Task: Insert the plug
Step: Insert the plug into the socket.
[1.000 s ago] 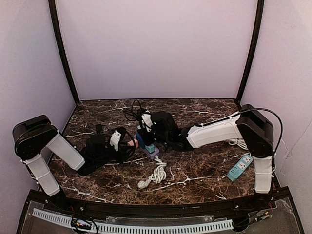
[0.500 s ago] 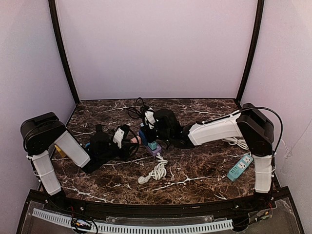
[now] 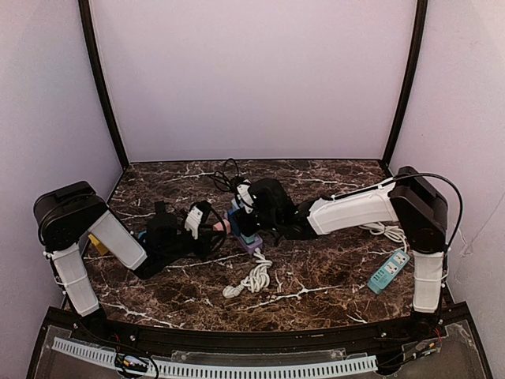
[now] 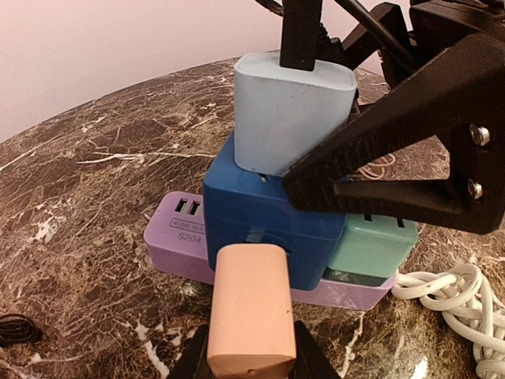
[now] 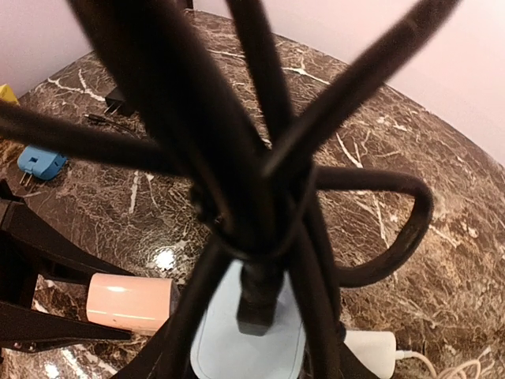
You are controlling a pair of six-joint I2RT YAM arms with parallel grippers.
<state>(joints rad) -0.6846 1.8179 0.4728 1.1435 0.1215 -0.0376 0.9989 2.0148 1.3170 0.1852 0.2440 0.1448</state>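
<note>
A salmon-pink plug (image 4: pixel 251 308) is clamped in my left gripper (image 4: pixel 251 353), its front end pressed against the near side of a blue cube adapter (image 4: pixel 268 221). The cube sits on a purple power strip (image 4: pixel 177 237). From above, the pink plug (image 3: pixel 223 227) shows at the left gripper (image 3: pixel 211 230) tip. A light blue plug (image 4: pixel 290 110) with a black cord stands on top of the cube. My right gripper (image 5: pixel 252 339) straddles that light blue plug (image 5: pixel 248 347), and black cables hide where its fingers (image 4: pixel 394 174) meet it. A teal plug (image 4: pixel 371 249) sits beside the cube.
A coiled white cable (image 3: pixel 251 280) lies in front of the strip. A teal power strip (image 3: pixel 388 270) rests near the right arm's base. A small blue plug (image 5: pixel 41 164), a black adapter (image 5: pixel 118 101) and a yellow item (image 3: pixel 98 245) lie at the left. A black cord bundle (image 3: pixel 221 180) sits behind.
My left arm has swung right and brought the pink plug up against the blue cube. The right gripper and the strip have shifted slightly right.
</note>
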